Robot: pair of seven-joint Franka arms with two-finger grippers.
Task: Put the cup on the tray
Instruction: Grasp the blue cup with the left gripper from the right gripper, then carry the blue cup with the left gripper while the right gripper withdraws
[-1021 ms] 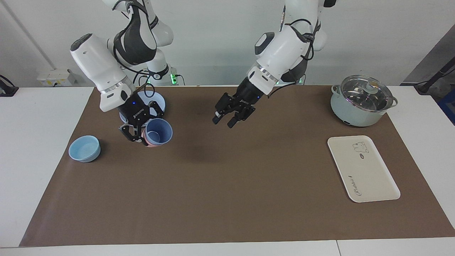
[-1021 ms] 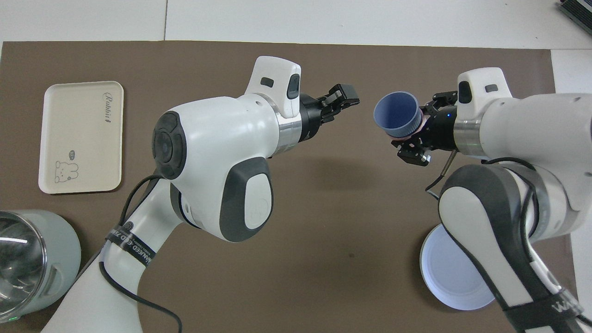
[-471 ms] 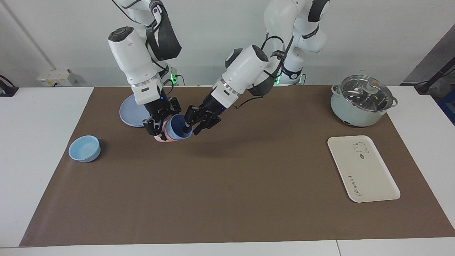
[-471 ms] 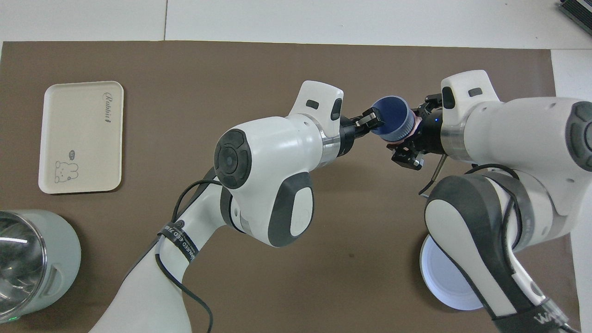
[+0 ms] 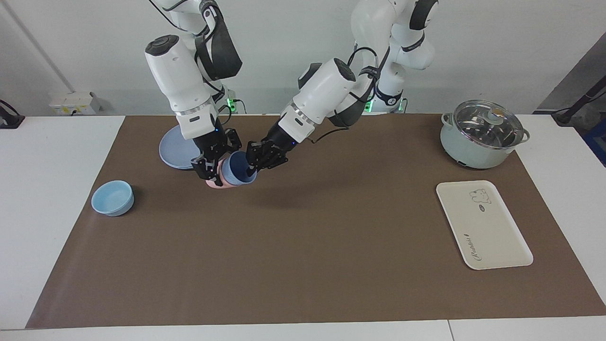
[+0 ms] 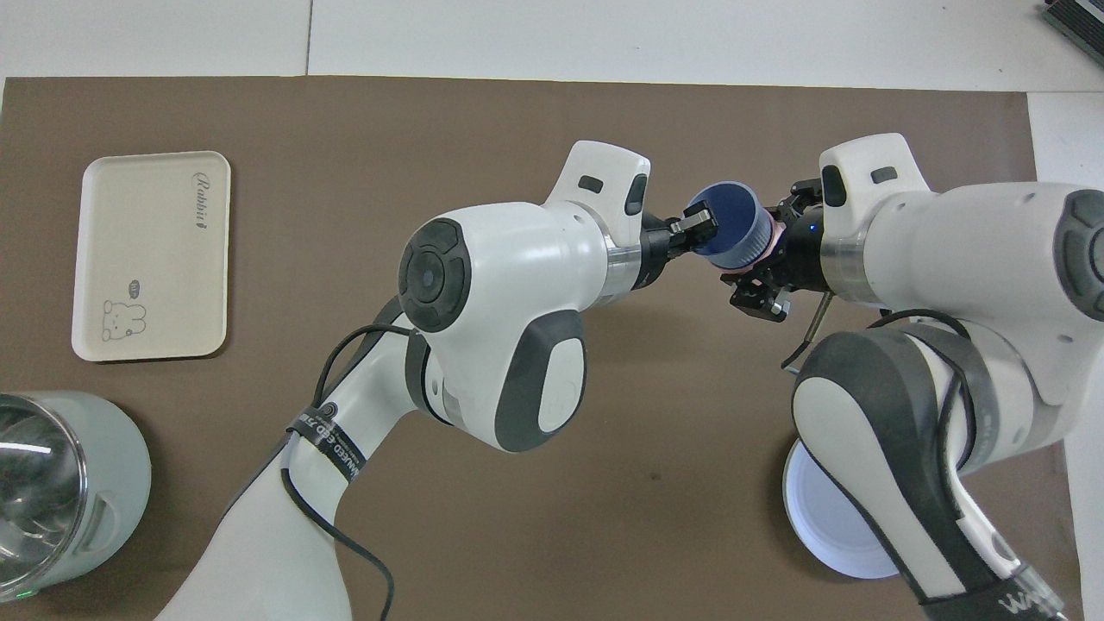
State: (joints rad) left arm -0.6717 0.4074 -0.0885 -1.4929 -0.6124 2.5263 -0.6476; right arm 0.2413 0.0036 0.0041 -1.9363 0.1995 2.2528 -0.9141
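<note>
The periwinkle-blue cup (image 5: 233, 173) sits nested in a pink cup (image 5: 214, 184). Both are tilted on their side and held above the mat beside the blue plate. My right gripper (image 5: 211, 171) is shut on the pink cup. My left gripper (image 5: 252, 165) reaches across, and its fingers pinch the blue cup's rim, one inside the mouth. In the overhead view the blue cup (image 6: 733, 229) lies between the left gripper (image 6: 699, 227) and the right gripper (image 6: 763, 272). The cream-white tray (image 5: 483, 227) lies flat and bare at the left arm's end of the table; it also shows in the overhead view (image 6: 151, 254).
A round blue plate (image 5: 171, 152) lies near the right arm's base. A shallow light-blue bowl (image 5: 112, 198) stands at the right arm's end. A lidded pale-green pot (image 5: 483, 135) stands nearer to the robots than the tray. The brown mat (image 5: 307, 246) covers the table.
The right gripper kept holding the nested cups tilted above the mat. The left gripper came across, reached the blue cup's mouth and closed its fingers on the rim.
</note>
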